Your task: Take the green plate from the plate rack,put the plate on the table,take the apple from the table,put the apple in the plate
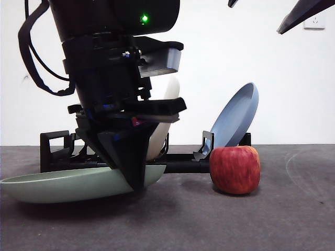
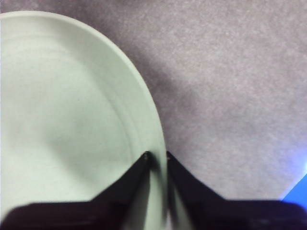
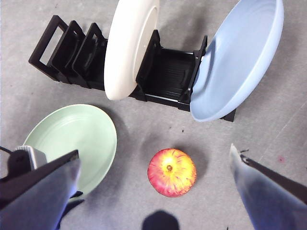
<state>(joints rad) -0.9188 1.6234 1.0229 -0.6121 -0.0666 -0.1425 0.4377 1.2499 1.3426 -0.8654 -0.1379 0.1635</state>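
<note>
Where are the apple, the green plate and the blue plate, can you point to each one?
apple (image 3: pixel 171 172): right wrist view, top around the stem.
green plate (image 3: pixel 79 134): right wrist view, bare inner face.
blue plate (image 1: pixel 238 117): front view, underside leaning on the rack.

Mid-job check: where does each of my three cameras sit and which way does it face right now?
Front view: low, at table height, looking level across at the left gripper on the green plate, the apple and the plate rack.
Left wrist view: on the left arm, looking down at the plate rim between its jaws.
Right wrist view: high above on the right arm, looking down over everything, right gripper open.
All three views share the green plate.
</note>
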